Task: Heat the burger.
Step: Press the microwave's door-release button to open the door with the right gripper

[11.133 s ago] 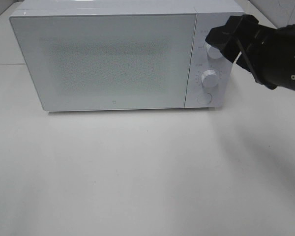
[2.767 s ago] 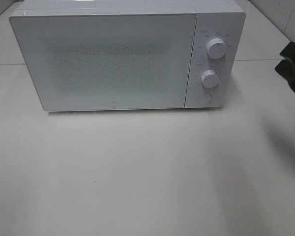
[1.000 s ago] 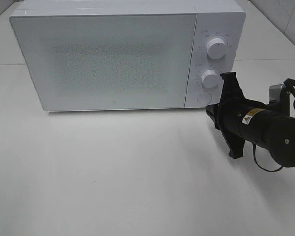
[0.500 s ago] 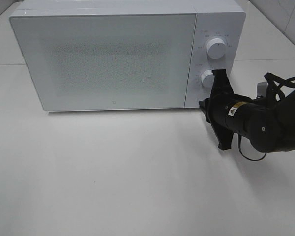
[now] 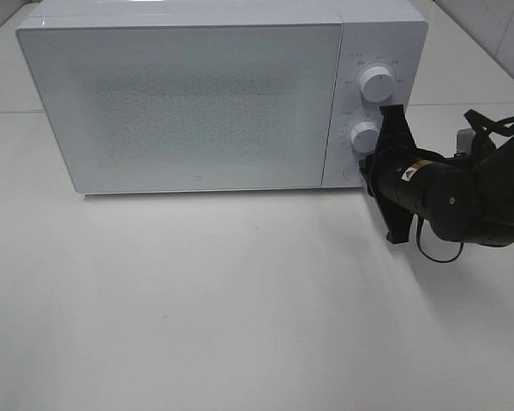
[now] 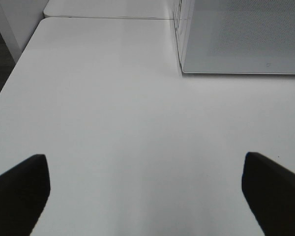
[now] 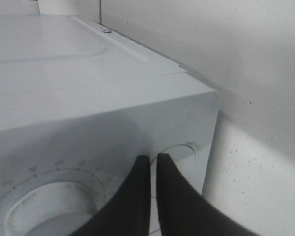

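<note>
One arm shows in the high exterior view: the right arm (image 5: 463,193), black and bulky, comes in from the right edge and points the right gripper (image 5: 365,169) at the control panel (image 5: 373,111) of a white microwave (image 5: 197,103). The microwave stands at the far side of a white bench (image 5: 240,300). Its door (image 5: 184,107) is shut flat, and nothing can be made out behind the door's speckled window, so I cannot tell where the burger is. On the panel, the upper knob (image 5: 376,84) is clear of the arm. The lower knob (image 5: 365,136) sits just above the gripper's tip. A flat black plate (image 5: 396,175) on the wrist stands on edge close in front of the panel's lower corner. From this camera the fingers are too hidden to judge.

The left wrist view looks along bare bench toward the microwave's lower front edge. The left gripper (image 6: 143,164) has its fingers (image 6: 19,191) spread wide, one dark tip in each near corner of the picture, with only bench between them.

The right wrist view sits very close to the panel. Here the right gripper's fingers (image 7: 132,196) are pressed together, with only a thin slit between them, and they hold nothing. Their tips lie at the panel between the lower knob's dial ring and a round button (image 7: 179,155), just beside the button's rim. I cannot tell whether they touch the panel.
</note>
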Controlling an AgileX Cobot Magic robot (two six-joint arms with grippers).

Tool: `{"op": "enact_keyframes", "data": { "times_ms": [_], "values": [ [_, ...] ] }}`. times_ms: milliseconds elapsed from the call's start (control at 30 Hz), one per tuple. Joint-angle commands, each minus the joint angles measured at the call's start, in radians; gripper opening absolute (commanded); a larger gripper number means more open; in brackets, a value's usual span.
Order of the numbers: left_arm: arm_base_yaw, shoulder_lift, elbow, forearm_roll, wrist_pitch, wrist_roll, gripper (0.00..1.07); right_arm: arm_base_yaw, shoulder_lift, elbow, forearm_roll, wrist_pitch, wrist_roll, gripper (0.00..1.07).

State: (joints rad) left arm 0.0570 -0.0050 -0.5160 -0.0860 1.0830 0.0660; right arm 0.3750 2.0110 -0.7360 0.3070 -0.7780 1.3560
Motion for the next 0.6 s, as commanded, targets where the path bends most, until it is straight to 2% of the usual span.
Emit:
{"op": "enact_keyframes", "data": {
  "times_ms": [33, 600],
  "values": [
    [0.003, -0.002, 0.001, -0.002, -0.014, -0.004, 0.98, -0.006, -0.003, -0.009, -0.007, 0.013, -0.014, 0.01],
    [0.003, -0.002, 0.001, -0.002, -0.014, -0.004, 0.98, -0.006, 0.053, -0.063, -0.034, -0.019, 0.01, 0.01]
  ]
}}
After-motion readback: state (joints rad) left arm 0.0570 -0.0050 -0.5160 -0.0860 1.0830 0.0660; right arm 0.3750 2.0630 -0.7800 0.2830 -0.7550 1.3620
